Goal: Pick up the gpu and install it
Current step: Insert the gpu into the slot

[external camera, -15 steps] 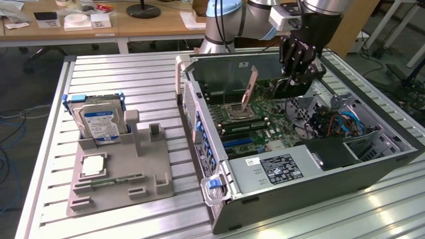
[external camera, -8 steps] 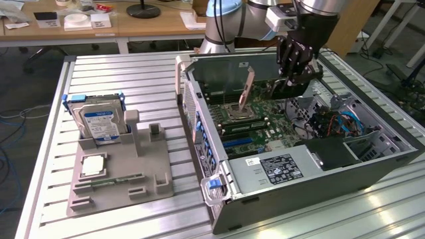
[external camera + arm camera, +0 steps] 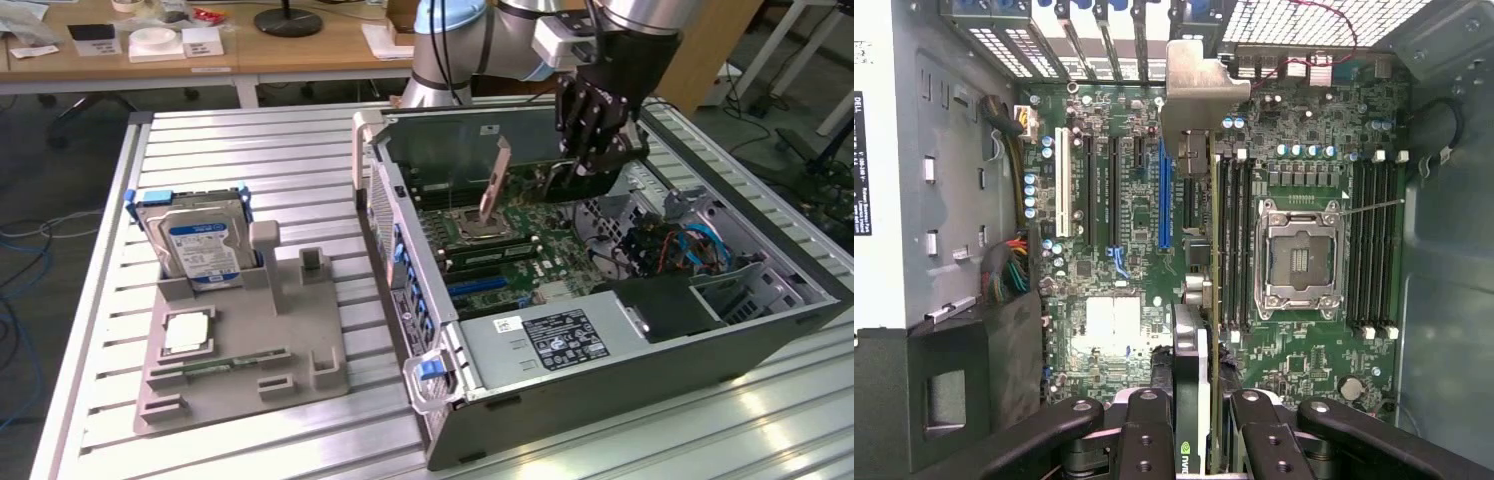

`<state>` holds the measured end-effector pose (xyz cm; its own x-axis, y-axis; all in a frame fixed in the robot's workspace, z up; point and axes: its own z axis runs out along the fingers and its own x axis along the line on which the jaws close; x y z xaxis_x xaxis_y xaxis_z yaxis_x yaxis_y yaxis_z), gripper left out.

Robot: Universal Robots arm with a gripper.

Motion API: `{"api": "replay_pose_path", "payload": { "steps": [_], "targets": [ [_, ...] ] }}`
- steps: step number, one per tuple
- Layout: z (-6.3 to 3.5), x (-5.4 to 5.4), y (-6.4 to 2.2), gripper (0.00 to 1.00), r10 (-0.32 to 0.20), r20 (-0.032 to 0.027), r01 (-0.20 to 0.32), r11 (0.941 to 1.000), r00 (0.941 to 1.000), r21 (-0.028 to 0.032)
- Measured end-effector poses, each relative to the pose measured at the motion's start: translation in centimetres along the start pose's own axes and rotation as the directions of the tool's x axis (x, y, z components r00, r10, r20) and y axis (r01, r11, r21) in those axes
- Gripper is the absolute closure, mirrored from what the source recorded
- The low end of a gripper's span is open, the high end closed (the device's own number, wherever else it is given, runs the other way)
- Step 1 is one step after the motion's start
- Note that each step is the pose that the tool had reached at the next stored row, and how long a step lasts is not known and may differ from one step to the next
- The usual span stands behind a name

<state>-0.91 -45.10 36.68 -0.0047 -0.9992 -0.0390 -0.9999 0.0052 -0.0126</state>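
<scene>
Slatted bench (image 3: 254, 150), 1 open pc case (image 3: 641, 395), 1 end effector (image 3: 587, 165) gripping 1 gpu (image 3: 499, 175) over mobo (image 3: 1139, 215)

One robot arm (image 3: 454, 50) carries one gripper (image 3: 587, 165), and there is one gpu (image 3: 498, 180). One open computer case (image 3: 747, 330) fills the right half of the exterior view, with one CPU socket (image 3: 483, 228) and one power supply (image 3: 561, 340) inside. At the left of that view, one grey holder (image 3: 314, 330) bears one hard drive (image 3: 200, 245), one memory stick (image 3: 227, 368) and one square processor (image 3: 187, 332).
</scene>
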Motion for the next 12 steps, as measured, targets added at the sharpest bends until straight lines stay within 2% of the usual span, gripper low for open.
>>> {"api": "replay_pose_path", "payload": {
  "steps": [6,12],
  "targets": [
    [0.56,0.1,0.06,0.73,0.0,0.0001,0.0,1.0,1.0,0.0],
    [0.72,0.1,0.07,0.73,0.0,0.0002,0.0,1.0,1.0,0.0001]
  ]
}}
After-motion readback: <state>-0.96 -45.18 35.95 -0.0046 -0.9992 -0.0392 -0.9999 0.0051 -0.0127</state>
